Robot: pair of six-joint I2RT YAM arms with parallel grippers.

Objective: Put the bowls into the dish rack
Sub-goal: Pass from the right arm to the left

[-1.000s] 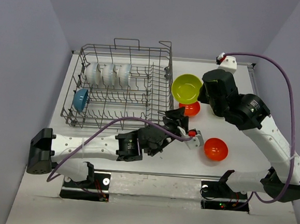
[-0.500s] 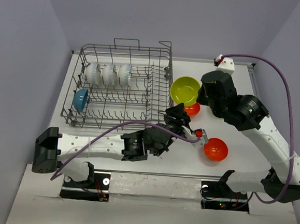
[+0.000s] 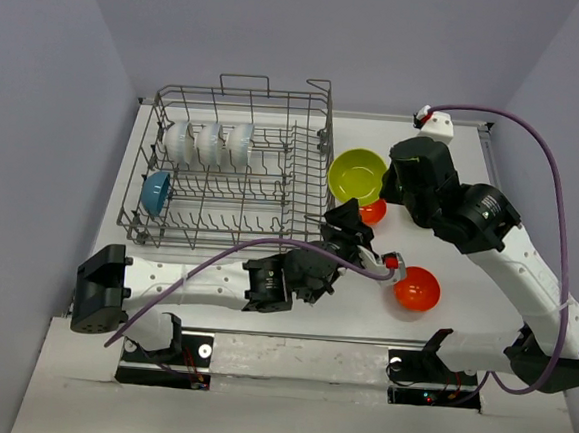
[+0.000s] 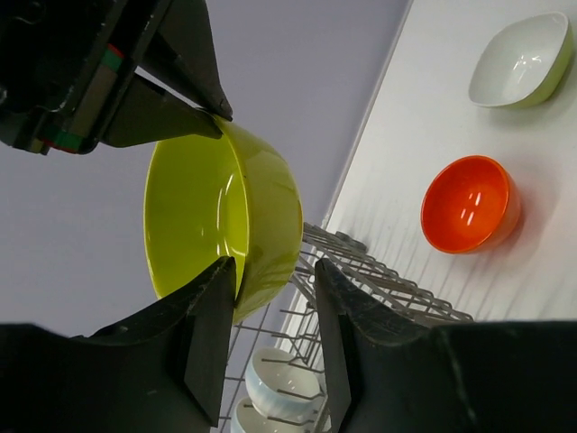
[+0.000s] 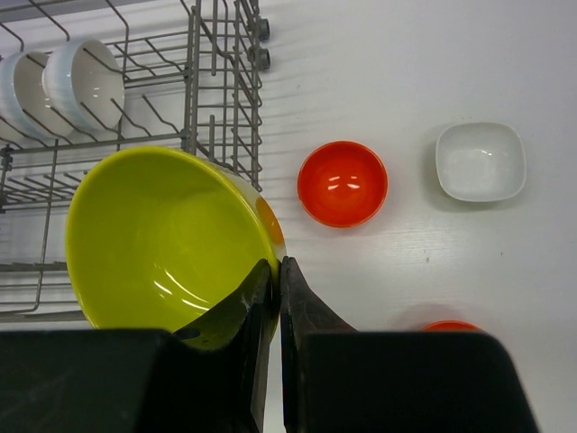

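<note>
- The left end effector (image 4: 273, 275) is about half open. Its two fingers (image 4: 209, 347) straddle the lower rim of the yellow-green bowl (image 3: 358, 174), one inside the rim and one outside. A gap shows on the outer side, so it has no grip on the bowl.
- The dish rack (image 3: 242, 188) sits on the left half of the surface (image 3: 362, 318).
- A blue bowl (image 3: 155, 192) stands on edge at the rack's left end.
- Three white bowls (image 3: 210, 142) stand on edge in a row along the rack's far side.
- The yellow-green bowl is tilted, just right of the rack's right wall.
- The right end effector (image 5: 276, 266) is pinched tight on that bowl's rim, one finger inside and one outside.
- The far orange bowl (image 3: 372, 211) rests on the surface just near the yellow-green bowl, partly hidden by the left arm.
- The near orange bowl (image 3: 416, 288) lies upright to the right of the left wrist.
- A squarish bowl (image 5: 480, 161), white inside, sits on the surface right of the far orange bowl. It shows only in the wrist views.
</note>
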